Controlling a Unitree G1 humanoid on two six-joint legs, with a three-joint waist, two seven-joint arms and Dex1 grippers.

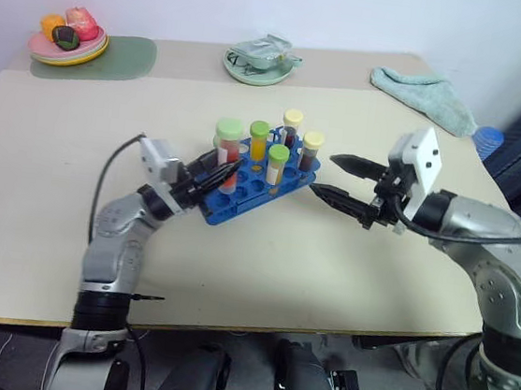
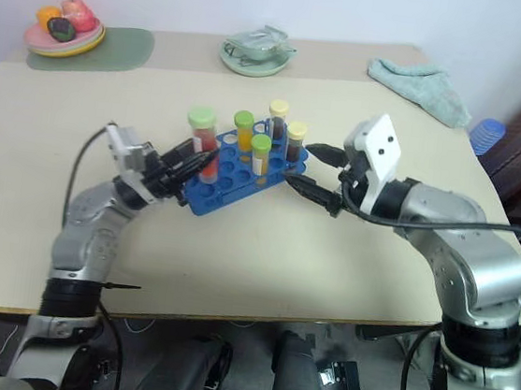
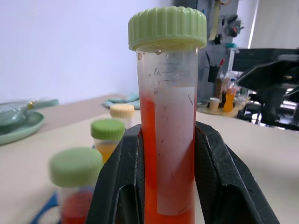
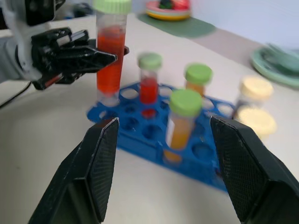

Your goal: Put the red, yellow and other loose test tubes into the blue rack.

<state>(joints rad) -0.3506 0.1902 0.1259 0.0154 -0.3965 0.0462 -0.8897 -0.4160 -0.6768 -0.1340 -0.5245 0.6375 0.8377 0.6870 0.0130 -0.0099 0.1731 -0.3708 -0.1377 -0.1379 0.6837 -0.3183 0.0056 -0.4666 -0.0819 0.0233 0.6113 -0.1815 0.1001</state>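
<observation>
1. Five capped clear plastic tubes already upright in bright blue plastic rack with grid of round holes (image 1: 260, 185), mid-table: green-capped yellow-orange ones (image 1: 259, 142), pale-yellow-capped dark ones (image 1: 312, 150).
2. Left gripper (image 1: 218, 172) clenched on clear plastic tube of red-pink liquid, white label, green cap (image 1: 227, 154); black fingers (image 3: 117, 182) pinching tube body on both sides. Tube upright, lower end over rack's near-left corner holes; seated or not, cannot tell.
3. Right gripper (image 1: 338, 177) released, jaws spread wide, grasping nothing; hovering just beside rack's right end.
4. Risk: lower end meeting rim between holes instead of a hole; cause, slight tilt or offset on descent. Probable result: rack pushed or tipped, since nothing bracing it.
5. Risk: tube sliding in pinch; cause, smooth round wall.
6. Risk: knocking neighbouring green-capped red tube (image 4: 150, 77); cause, close spacing.
</observation>
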